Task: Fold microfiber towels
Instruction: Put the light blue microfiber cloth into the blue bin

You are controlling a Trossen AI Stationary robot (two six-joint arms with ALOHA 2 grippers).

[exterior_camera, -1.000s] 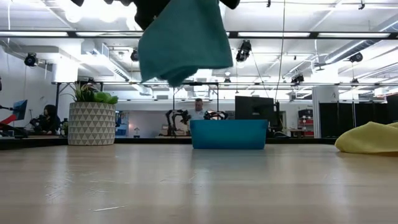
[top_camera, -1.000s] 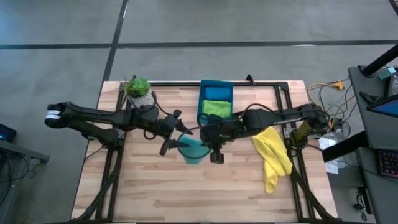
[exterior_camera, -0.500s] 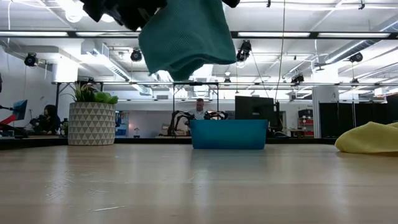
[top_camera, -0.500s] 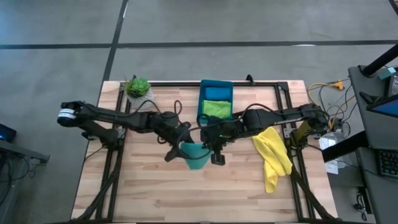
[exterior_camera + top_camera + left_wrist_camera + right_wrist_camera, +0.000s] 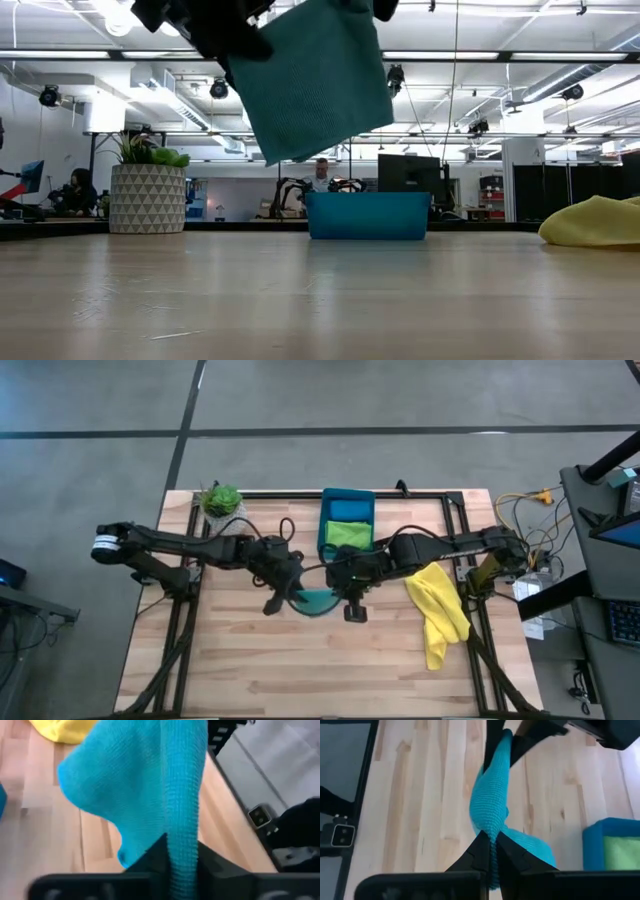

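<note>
Hanging mid-table, the teal towel point(image 5: 318, 601) is pinched by left gripper point(image 5: 291, 592) and right gripper point(image 5: 340, 586); two are binned point(image 5: 327, 526), yellow point(image 5: 438, 610) lies unfolded.

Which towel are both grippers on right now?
Start at the blue bin at the table's far edge; just in front of it, above the table's middle, hangs the teal towel. The left gripper and right gripper both pinch it in the air, unlike the yellow towel lying on the table.

I'm working in an open robotics lab — ceiling strip lights point(image 5: 520, 55) glowing, monitor point(image 5: 408, 173) standing behind my table point(image 5: 320, 300).
</note>
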